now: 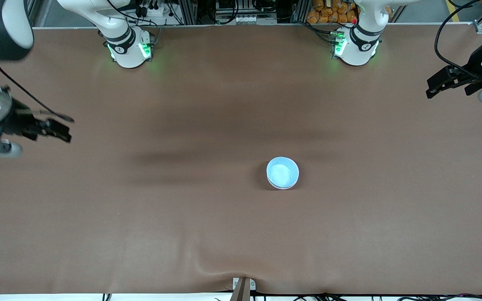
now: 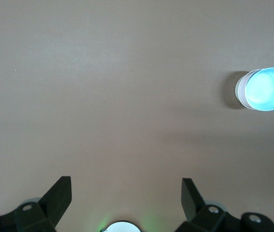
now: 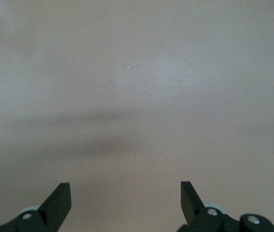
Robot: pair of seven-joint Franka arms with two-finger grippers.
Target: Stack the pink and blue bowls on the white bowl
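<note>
A stack of bowls [image 1: 283, 172] sits on the brown table [image 1: 182, 217], nearer the front camera than the two arm bases and toward the left arm's end of the middle. The blue bowl [image 1: 282, 171] is on top, nested inside the others. The front view shows only a pale rim under it. The left wrist view catches the stack from the side, where a whitish wall [image 2: 243, 90] shows beneath the blue bowl [image 2: 268, 89]. Whether that wall belongs to the pink bowl or the white one is hard to say, and no separate pink rim can be made out.

Both arms are apart from the stack. The left gripper [image 1: 433, 85] hangs over the left arm's end of the table, its fingers [image 2: 59, 195] spread wide and holding nothing. The right gripper [image 1: 65, 127] hangs over the right arm's end, its fingers [image 3: 59, 198] equally wide and empty. The right wrist view shows bare tabletop alone. Both arms are partly cut off at the front view's edges. No legible writing appears.
</note>
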